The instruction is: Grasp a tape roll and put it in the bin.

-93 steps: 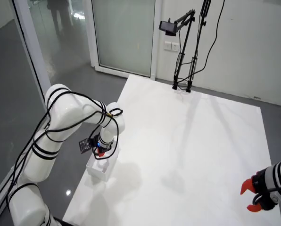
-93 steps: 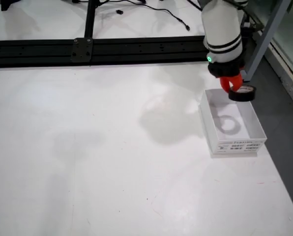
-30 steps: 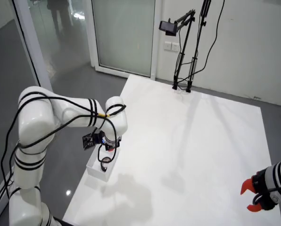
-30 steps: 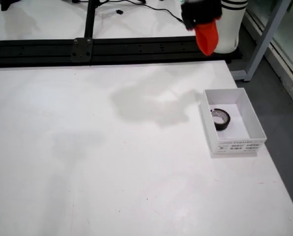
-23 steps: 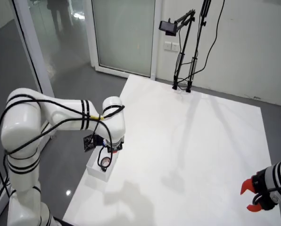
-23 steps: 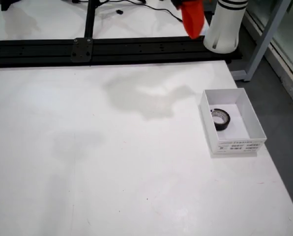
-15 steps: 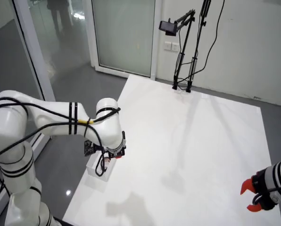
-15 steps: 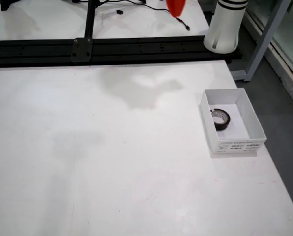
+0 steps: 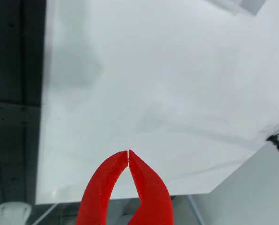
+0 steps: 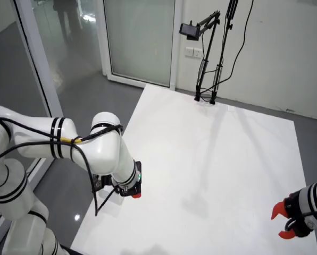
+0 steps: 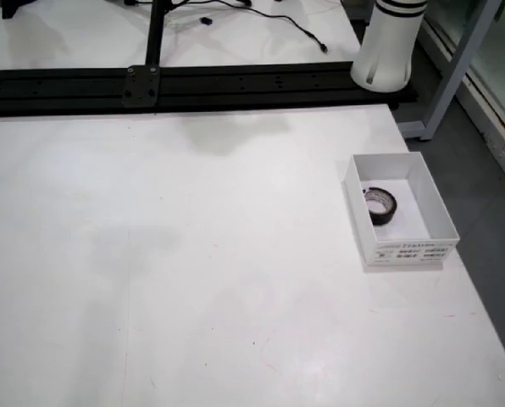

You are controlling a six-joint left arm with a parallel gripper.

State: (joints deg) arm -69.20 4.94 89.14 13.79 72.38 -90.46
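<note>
A black tape roll (image 11: 380, 204) lies inside the white open bin (image 11: 409, 248) at the right of the table, in the view that looks down on the table. No gripper shows in that view. In the view that rides on the gripper, my red gripper (image 9: 128, 153) is shut, its tips touching with nothing between them, above bare white tabletop near an edge. In the wide room view, the gripper (image 10: 135, 194) hangs at the table's left edge under the white arm.
A second arm's red gripper (image 10: 284, 221) stands at the lower right in the wide room view. A camera stand (image 10: 207, 53) sits at the far table edge. A black rail (image 11: 142, 83) and a white arm base (image 11: 391, 47) lie behind the table.
</note>
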